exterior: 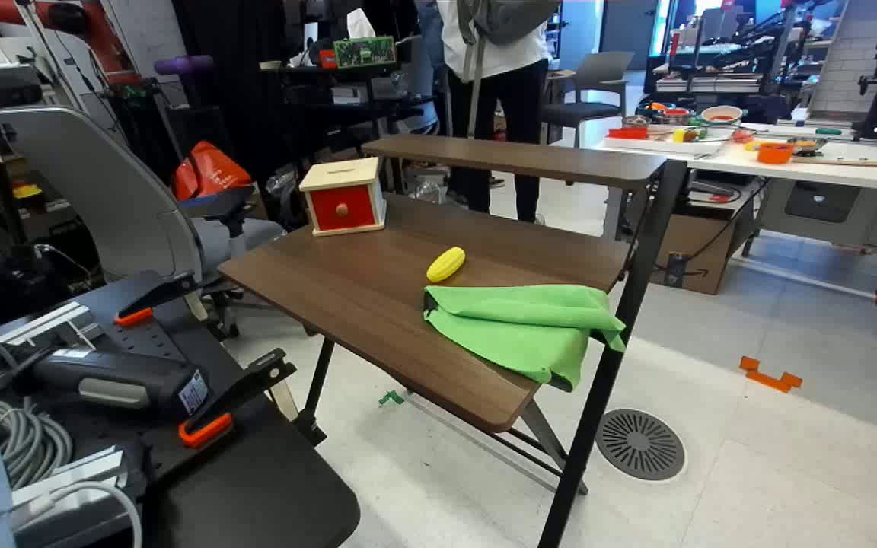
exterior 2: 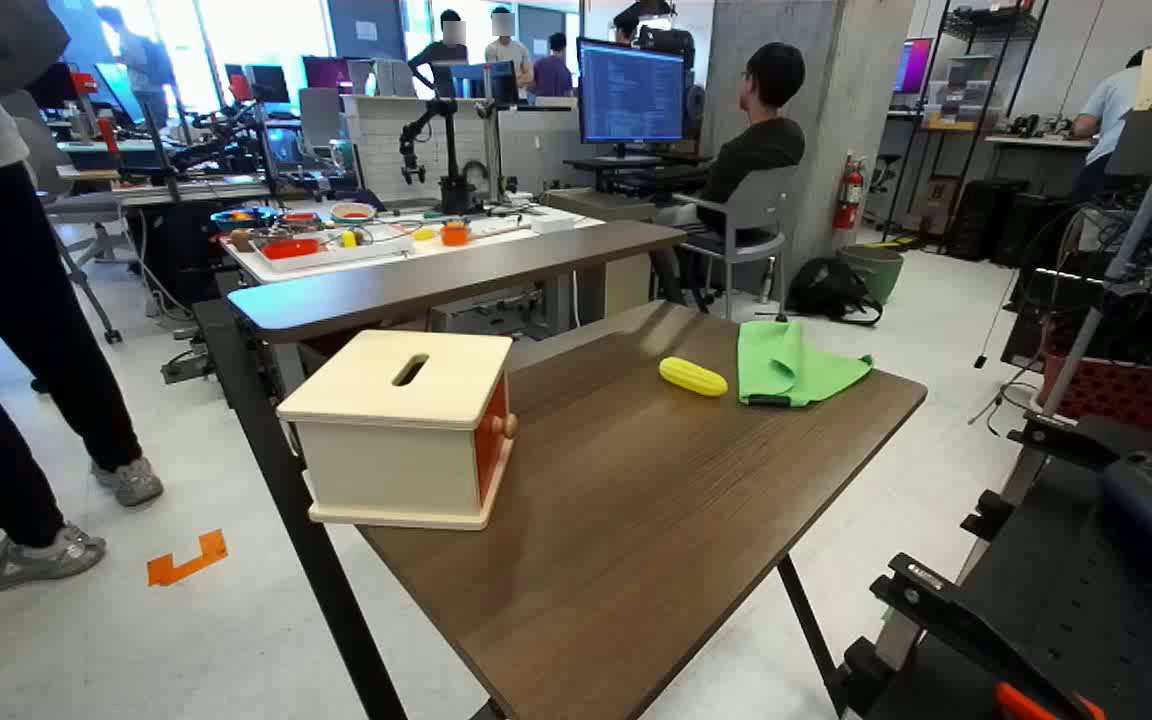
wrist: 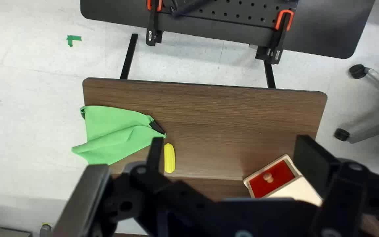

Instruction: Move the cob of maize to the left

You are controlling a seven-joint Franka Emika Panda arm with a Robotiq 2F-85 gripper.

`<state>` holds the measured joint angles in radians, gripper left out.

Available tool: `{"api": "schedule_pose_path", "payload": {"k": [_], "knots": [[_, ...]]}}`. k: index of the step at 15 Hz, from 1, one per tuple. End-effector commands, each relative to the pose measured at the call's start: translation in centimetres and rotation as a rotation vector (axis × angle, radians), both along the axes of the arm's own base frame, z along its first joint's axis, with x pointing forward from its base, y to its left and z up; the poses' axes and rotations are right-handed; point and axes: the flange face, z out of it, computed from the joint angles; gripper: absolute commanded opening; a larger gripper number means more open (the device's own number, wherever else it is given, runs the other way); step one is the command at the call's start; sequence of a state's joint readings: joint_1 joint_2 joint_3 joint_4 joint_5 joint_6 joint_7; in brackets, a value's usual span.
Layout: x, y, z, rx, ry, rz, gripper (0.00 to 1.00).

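The cob of maize [wrist: 169, 158] is small, stubby and yellow. It lies on the brown table beside the green cloth and shows in both exterior views [exterior: 446, 264] [exterior 2: 693, 376]. In the wrist view it lies just right of the left fingertip, seen from above. My gripper [wrist: 230, 138] shows only in the wrist view. Its fingers are wide apart with nothing between them, and it is high above the table. The arm and gripper are out of view in both exterior views.
The green cloth [wrist: 117, 133] lies at one end of the brown table [wrist: 215, 108] and hangs over its edge. A wooden box with a red drawer [wrist: 270, 179] stands at the other end. A raised shelf [exterior: 515, 158] runs along one long side. A black desk [wrist: 209, 23] stands opposite.
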<state>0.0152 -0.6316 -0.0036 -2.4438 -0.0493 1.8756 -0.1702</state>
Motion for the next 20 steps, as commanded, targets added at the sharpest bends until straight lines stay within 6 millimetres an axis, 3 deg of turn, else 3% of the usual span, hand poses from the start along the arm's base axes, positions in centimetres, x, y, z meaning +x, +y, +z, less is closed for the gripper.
{"api": "schedule_pose_path", "payload": {"k": [1, 15, 20], "knots": [[0.0, 0.0, 0.2, 0.000, -0.001, 0.000, 1.00], [0.0, 0.0, 0.2, 0.000, -0.003, 0.000, 1.00], [3.4, 0.6, -2.7, 0.009, -0.054, -0.001, 1.00]]}}
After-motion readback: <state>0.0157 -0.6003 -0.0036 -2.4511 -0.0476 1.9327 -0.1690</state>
